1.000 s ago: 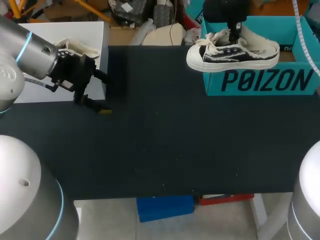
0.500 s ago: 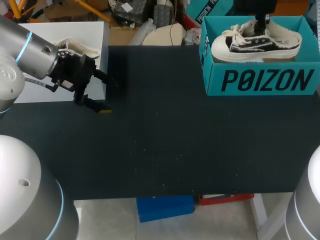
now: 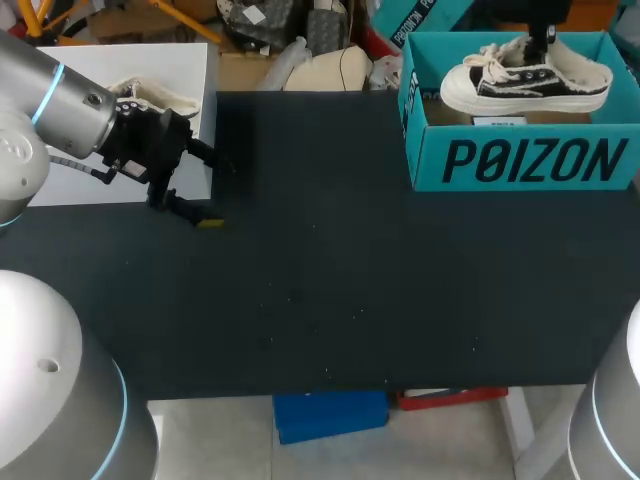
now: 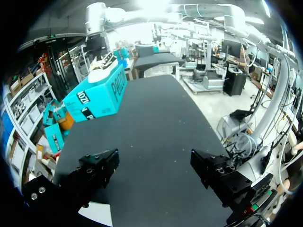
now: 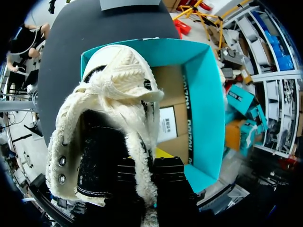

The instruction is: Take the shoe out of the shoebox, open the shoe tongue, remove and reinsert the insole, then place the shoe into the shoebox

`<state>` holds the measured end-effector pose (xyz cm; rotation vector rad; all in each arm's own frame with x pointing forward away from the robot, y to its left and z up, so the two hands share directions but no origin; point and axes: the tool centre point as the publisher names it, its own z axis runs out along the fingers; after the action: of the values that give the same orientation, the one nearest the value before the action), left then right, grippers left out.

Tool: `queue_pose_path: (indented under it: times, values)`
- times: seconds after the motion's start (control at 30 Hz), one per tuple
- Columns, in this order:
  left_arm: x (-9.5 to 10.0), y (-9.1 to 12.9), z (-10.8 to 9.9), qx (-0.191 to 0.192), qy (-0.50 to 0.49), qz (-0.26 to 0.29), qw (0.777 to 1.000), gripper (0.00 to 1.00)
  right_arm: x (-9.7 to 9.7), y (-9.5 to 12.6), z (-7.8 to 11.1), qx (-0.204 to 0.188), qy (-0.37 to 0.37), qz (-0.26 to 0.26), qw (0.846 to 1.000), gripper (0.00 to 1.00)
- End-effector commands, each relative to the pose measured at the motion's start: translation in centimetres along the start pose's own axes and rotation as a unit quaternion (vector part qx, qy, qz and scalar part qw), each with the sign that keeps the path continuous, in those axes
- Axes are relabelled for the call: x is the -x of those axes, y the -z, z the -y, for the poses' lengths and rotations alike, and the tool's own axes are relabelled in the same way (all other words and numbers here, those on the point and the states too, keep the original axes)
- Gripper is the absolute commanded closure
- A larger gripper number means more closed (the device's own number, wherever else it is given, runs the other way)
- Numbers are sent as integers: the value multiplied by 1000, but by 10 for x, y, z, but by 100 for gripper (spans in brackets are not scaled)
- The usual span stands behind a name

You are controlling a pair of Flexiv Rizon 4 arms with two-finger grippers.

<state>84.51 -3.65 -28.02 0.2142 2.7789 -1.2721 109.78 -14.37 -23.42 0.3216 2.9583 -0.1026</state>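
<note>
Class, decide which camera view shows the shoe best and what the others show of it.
The right wrist view: the shoe fills it, showing fleece lining, laces and eyelets. The head view shows its side profile, small, over the shoebox. The left wrist view shows it tiny and far off.

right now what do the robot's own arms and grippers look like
The left arm and right arm are rounded silver-grey shells with thin light-blue rings; a black cable runs by the left wrist. The left gripper and right gripper are blocky black with yellow tips.
</note>
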Motion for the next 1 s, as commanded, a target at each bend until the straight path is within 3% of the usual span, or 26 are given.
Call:
queue_pose_path:
  times: [0.03, 0.33, 1.0]
  values:
    - [0, -1, -1, 1, 0, 0, 1000, 0, 12, -9, 2, 2, -11, -25, 1000, 100]
    - [0, -1, -1, 1, 0, 0, 1000, 0, 17, -27, 11, 11, -32, -34, 999, 100]
    - [0, -1, -1, 1, 0, 0, 1000, 0, 15, -106, 0, 43, -36, -89, 994, 100]
